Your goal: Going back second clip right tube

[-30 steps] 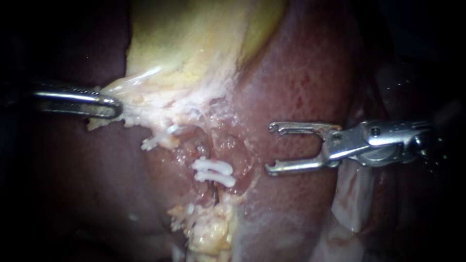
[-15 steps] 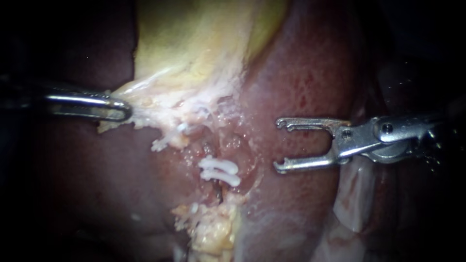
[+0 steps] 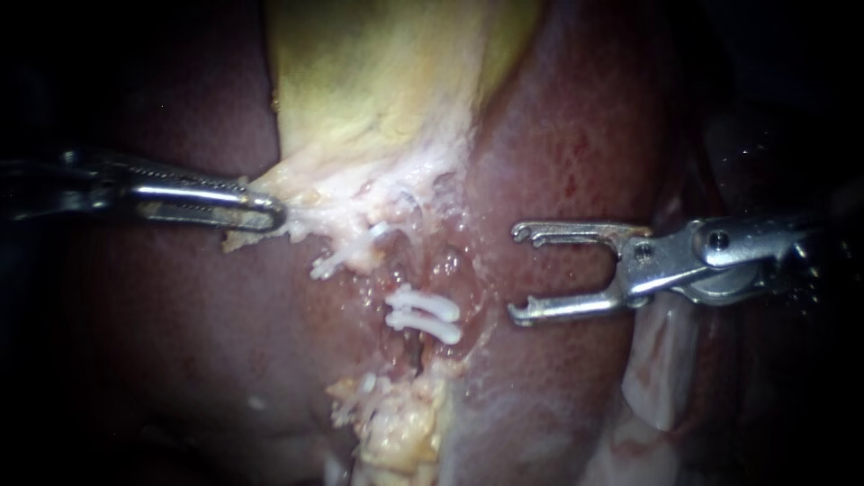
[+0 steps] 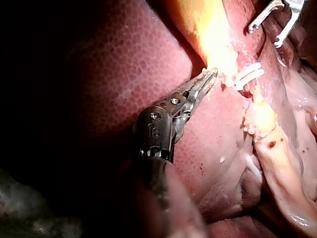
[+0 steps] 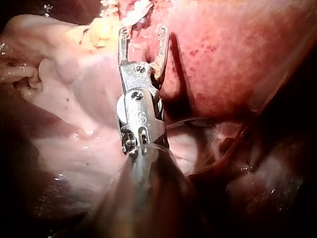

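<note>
**Clips** (image 3: 423, 317): two, white, set one just above the other across the tube, close enough that contact between them cannot be ruled out. Each is seen as a short slim bar with rounded ends, laid nearly level and tipped slightly down toward the view's right. Both are closed.

**Tube** (image 3: 410, 349): thin and dark, shown only as a short stretch just below the lower clip. The rest is covered by tissue.

Position: near the open jaws of the right instrument (image 3: 516, 273), untouched by them.
</note>
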Robot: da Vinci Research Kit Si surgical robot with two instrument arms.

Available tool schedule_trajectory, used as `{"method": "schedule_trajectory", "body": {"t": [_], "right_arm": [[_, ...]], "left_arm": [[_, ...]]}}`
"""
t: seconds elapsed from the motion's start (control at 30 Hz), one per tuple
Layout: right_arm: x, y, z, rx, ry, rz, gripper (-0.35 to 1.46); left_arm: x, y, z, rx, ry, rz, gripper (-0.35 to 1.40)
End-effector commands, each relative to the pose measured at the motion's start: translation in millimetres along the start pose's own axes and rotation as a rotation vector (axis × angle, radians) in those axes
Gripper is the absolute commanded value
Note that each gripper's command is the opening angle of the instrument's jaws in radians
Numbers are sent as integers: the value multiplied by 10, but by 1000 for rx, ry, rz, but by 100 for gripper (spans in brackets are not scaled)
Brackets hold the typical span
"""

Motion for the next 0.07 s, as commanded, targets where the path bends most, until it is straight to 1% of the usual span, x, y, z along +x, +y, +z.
{"method": "schedule_trajectory", "body": {"t": [0.03,0.07], "right_arm": [[1,0,0,3,0,-1,50],[1,0,0,3,0,-1,50]], "left_arm": [[0,0,0,-2,0,0,-35],[0,0,-1,-2,0,0,-35]]}}
